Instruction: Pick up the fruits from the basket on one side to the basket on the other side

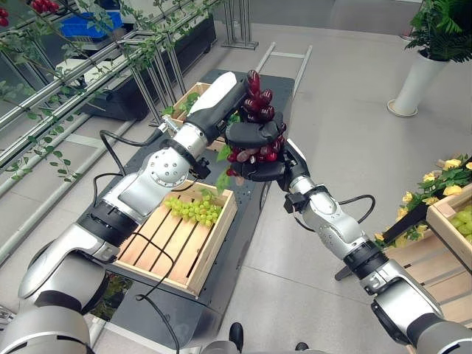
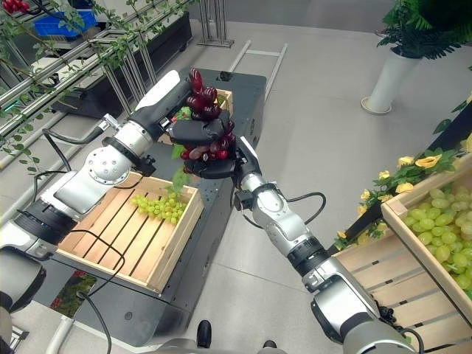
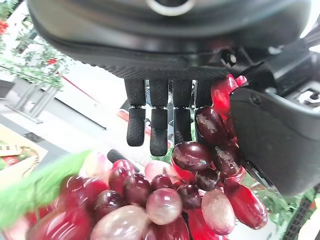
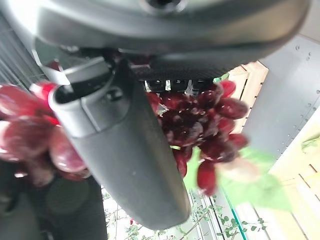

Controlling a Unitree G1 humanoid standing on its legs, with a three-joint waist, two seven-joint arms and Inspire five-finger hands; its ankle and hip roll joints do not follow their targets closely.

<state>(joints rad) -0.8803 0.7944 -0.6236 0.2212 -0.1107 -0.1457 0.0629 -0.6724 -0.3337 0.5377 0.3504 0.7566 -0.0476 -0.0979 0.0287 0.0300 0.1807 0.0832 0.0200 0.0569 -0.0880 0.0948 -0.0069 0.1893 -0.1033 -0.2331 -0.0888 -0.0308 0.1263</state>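
In the left eye view, a bunch of red grapes (image 1: 258, 110) is held above the dark platform (image 1: 274, 81) between the left hand (image 1: 254, 133) and right hand (image 1: 265, 169); green grapes (image 1: 193, 209) lie in the near wooden crate (image 1: 193, 270). In the left wrist view, that hand's fingers (image 3: 159, 125) are curled onto the bunch. In the right wrist view, the thumb (image 4: 120, 150) is beside the grapes.

Two silver-grey jointed arms with black bands, dark left hand (image 1: 254, 134), dark right hand (image 1: 264, 169), ribbed black fingers (image 3: 159, 127)
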